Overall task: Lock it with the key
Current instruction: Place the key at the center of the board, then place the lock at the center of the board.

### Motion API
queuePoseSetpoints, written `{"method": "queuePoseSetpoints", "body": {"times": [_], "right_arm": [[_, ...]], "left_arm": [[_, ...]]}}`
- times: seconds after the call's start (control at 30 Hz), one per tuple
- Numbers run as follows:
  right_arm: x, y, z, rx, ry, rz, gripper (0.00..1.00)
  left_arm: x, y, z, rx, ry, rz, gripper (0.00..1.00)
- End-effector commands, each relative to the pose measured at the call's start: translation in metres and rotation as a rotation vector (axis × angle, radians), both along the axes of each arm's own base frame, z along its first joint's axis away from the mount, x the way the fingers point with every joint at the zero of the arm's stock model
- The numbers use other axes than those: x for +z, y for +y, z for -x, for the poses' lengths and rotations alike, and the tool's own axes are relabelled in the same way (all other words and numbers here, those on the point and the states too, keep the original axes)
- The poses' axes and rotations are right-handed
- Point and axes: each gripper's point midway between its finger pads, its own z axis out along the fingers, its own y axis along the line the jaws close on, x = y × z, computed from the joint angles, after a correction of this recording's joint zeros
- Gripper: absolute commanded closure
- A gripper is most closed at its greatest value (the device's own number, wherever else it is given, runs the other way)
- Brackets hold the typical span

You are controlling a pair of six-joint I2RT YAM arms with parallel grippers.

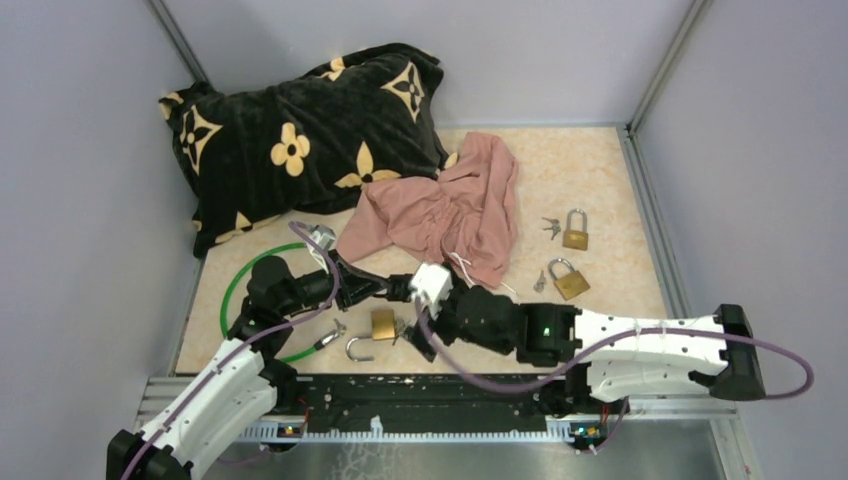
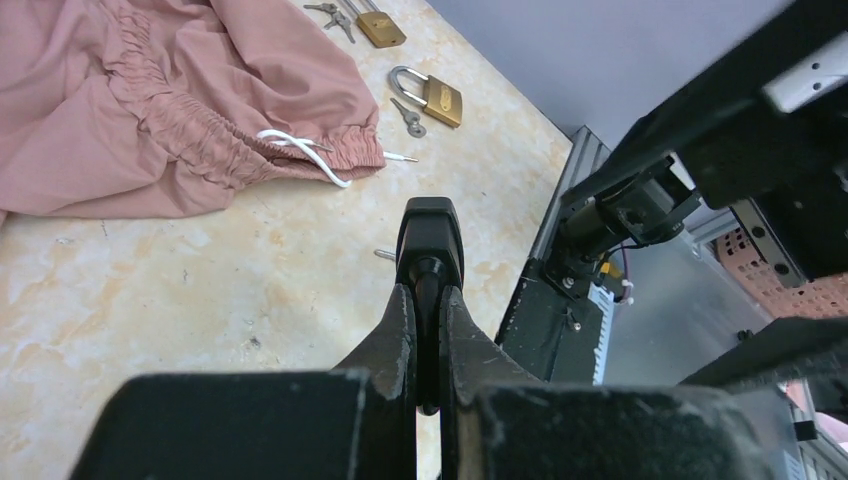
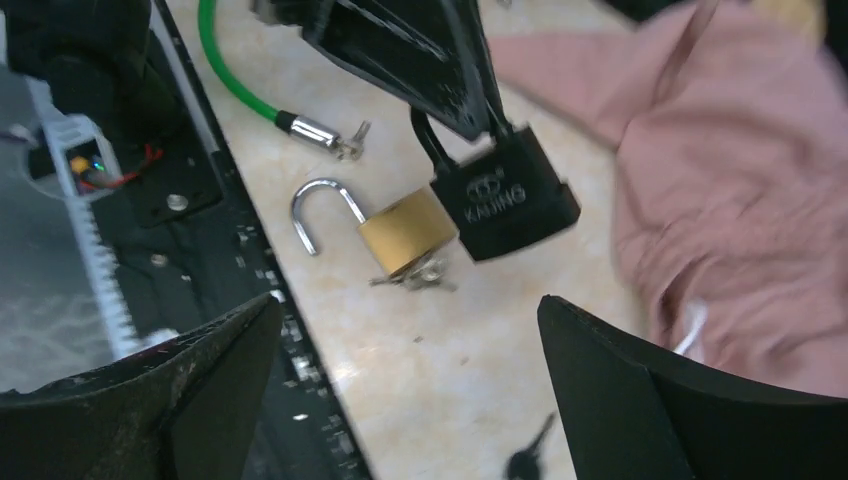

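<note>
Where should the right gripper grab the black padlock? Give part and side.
Take the black padlock by its body, closing on the two narrow sides, coming at the printed face. That face is turned toward the right gripper, and the left gripper pinches the shackle, leaving only the body free.

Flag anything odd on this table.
The brass padlock by the near edge lies with its shackle swung open, keys under it. A pink garment is crumpled mid-table.

I see the counter (image 1: 600,160) from high at six o'clock; both wrist views, close in, share the black padlock (image 3: 505,200).
</note>
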Motion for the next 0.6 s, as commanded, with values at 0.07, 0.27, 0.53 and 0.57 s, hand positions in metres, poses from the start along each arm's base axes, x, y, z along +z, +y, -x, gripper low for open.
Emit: {"method": "queuePoseSetpoints", "body": {"times": [0.07,0.27,0.53,0.57], "right_arm": [[0.044,0.020,-0.039,0.032,-0.731,0.211,0.02],[0.037,0.043,-0.049,0.050,-0.843,0.264,0.02],[0.010,0.050,-0.068,0.068,-0.787,0.299,0.02],[0.007,0.051,-0.070,0.072,-0.778,0.306,0.03]], "left_arm": [[0.035,-0.003,0.003,-0.013,-0.080,0.095,1.00],[0.034,-0.003,0.006,-0.026,-0.063,0.094,1.00],[0.032,-0.004,0.007,-0.031,-0.049,0.117,1.00],[0.032,-0.004,0.008,-0.034,-0.046,0.122,1.00]]}}
